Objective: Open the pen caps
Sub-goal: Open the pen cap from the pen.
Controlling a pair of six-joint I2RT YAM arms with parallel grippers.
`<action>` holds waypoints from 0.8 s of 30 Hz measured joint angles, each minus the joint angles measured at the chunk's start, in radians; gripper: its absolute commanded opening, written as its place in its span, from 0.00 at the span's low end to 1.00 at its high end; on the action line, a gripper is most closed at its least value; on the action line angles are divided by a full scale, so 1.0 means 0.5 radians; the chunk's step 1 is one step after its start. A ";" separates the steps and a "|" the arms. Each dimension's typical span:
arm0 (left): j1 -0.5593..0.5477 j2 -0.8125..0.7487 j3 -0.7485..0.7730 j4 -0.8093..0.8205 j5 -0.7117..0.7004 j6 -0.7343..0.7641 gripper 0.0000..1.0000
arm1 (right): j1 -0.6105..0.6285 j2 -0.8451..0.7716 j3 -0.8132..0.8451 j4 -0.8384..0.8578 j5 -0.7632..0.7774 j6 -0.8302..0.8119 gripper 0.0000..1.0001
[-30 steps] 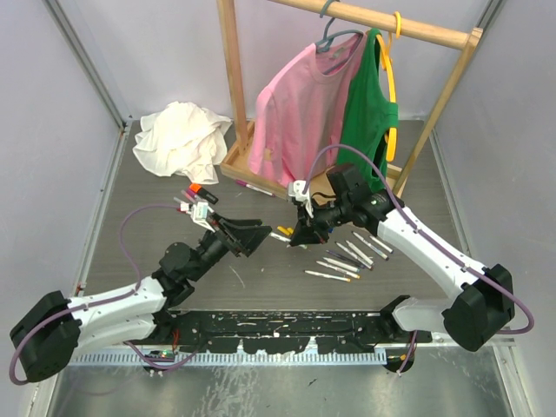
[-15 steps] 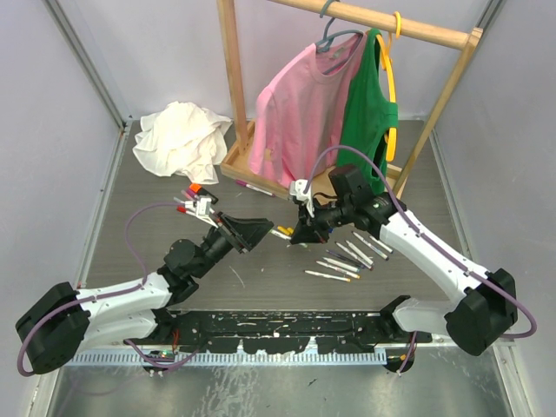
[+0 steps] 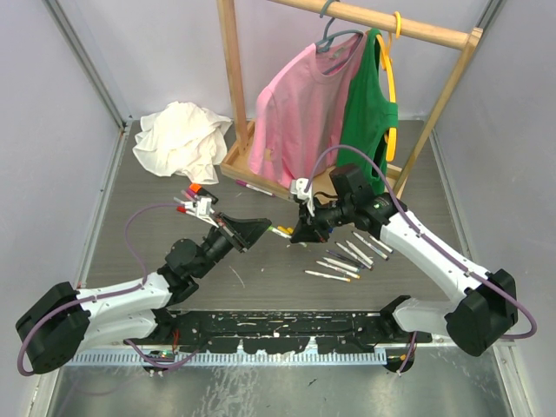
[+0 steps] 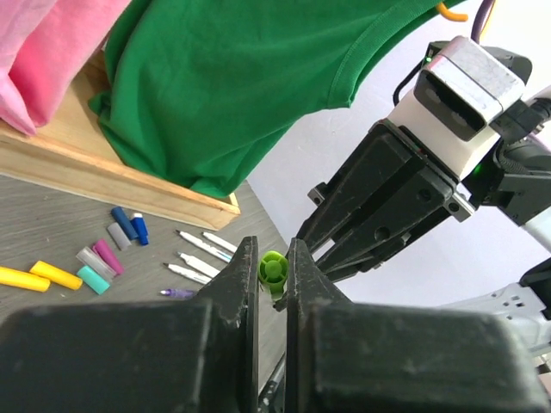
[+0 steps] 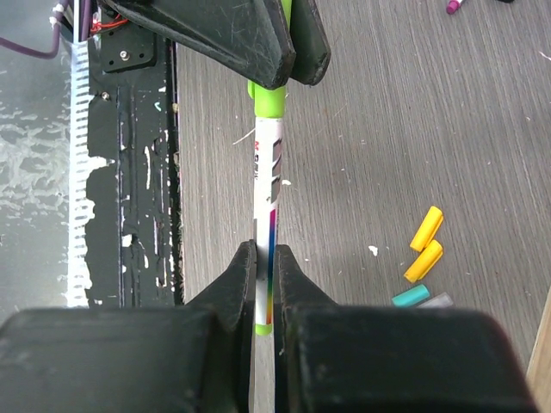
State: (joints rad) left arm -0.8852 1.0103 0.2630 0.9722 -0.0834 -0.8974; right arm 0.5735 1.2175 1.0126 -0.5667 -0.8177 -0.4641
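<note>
Just in front of the clothes rack (image 3: 232,87), the green cap (image 4: 273,270) is pinched in the closed left claw (image 4: 273,254) and its pen (image 5: 266,181) is clamped by the right claw (image 5: 265,254), so the cap could be flung away if the pull is skewed.

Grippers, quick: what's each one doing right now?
Left gripper: closed on the green cap.
Right gripper: closed on the white pen.

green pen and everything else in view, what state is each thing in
green pen, barrel clamped in right jaws
green cap, on the pen, clamped in left jaws
loose caps, off, lying flat
pink shirt, hanging
green shirt, hanging
white cloth, crumpled
</note>
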 measured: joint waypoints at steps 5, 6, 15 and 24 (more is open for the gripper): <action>-0.002 0.000 0.000 -0.011 0.007 0.040 0.00 | 0.000 0.001 -0.026 0.030 -0.008 0.042 0.53; -0.002 0.000 0.000 -0.011 0.009 0.044 0.00 | 0.000 0.002 -0.038 0.053 -0.008 0.062 0.54; -0.007 0.085 0.000 -0.006 0.062 0.101 0.00 | 0.027 0.113 -0.089 0.212 -0.005 0.219 0.51; -0.008 0.131 0.001 0.005 0.044 0.169 0.00 | 0.093 0.147 -0.090 0.258 0.007 0.271 0.27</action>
State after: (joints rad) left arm -0.8890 1.0760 0.2634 0.9749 -0.0612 -0.8127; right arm 0.6201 1.2911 0.9676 -0.4377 -0.8143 -0.3286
